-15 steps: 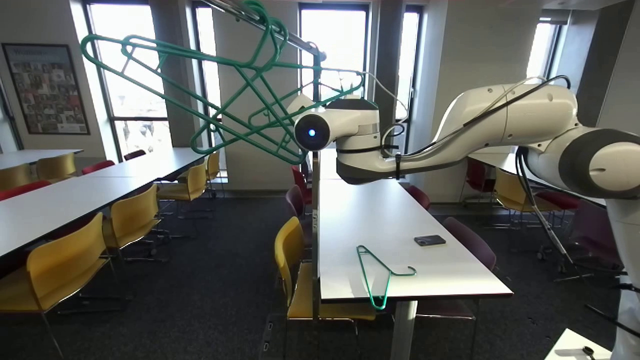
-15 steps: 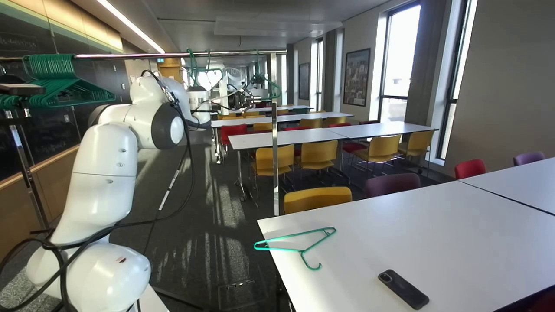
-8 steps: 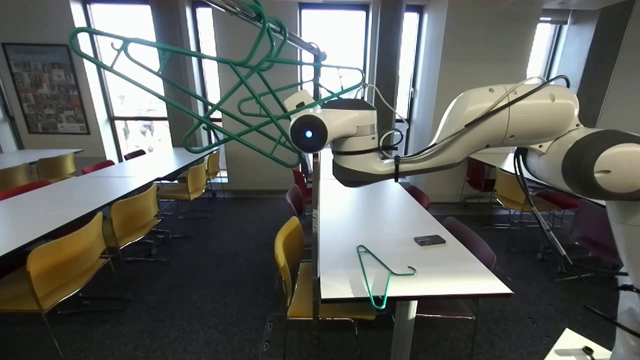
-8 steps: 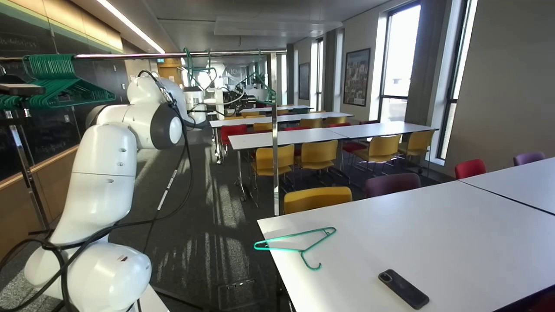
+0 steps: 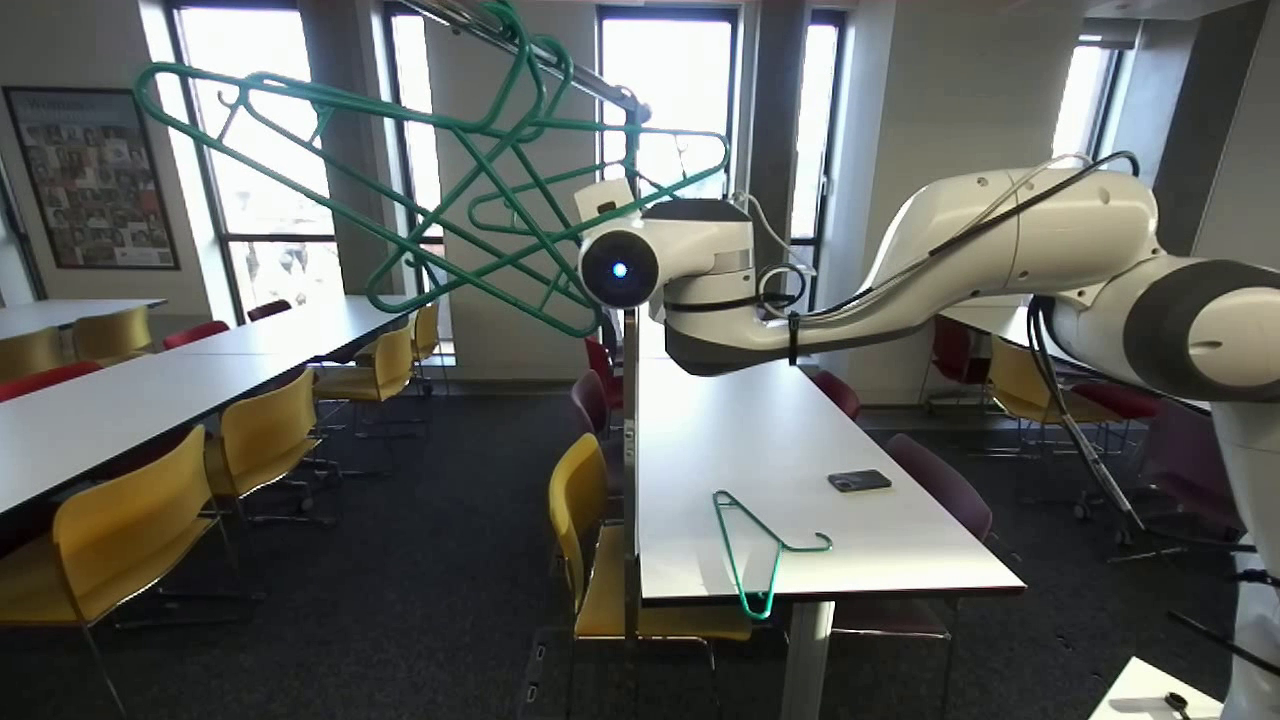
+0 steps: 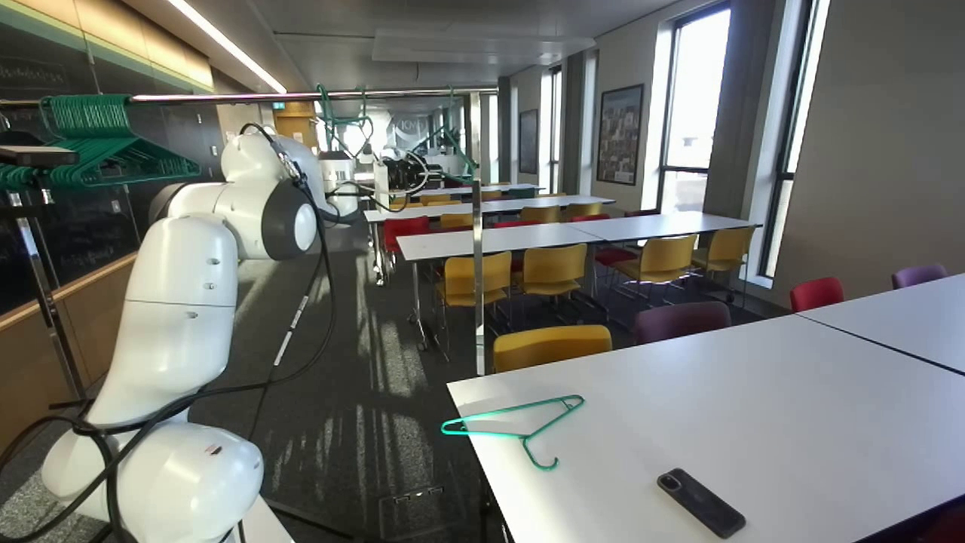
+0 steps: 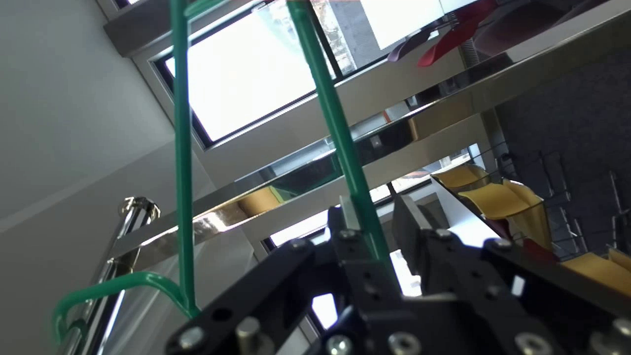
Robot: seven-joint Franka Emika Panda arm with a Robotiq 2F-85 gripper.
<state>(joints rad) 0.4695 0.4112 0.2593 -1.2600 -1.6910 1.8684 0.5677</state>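
Note:
My gripper (image 7: 378, 217) is open in the wrist view. One bar of a green hanger (image 7: 340, 133) passes between its fingers. The bar lies close against the left finger pad, with a gap to the right one; I cannot tell if it touches. The hanger's hook goes over a metal rail (image 7: 129, 222) at lower left. In an exterior view several tangled green hangers (image 5: 440, 120) hang tilted beside my wrist, which hides the gripper. The black gripper (image 6: 411, 173) is small and far off in an exterior view, among the hangers (image 6: 347, 121).
A shiny rack post (image 7: 296, 175) crosses behind the hanger. A bunch of hangers (image 6: 105, 158) hangs farther along the rail (image 6: 226, 98). A loose green hanger (image 6: 520, 436) and a phone (image 6: 701, 504) lie on the white table (image 6: 754, 407). Chairs stand around.
My wrist has shifted slightly and turned, with the cables behind it moving. The hanging green hangers have swung a little. The hanger and phone on the table have not moved.

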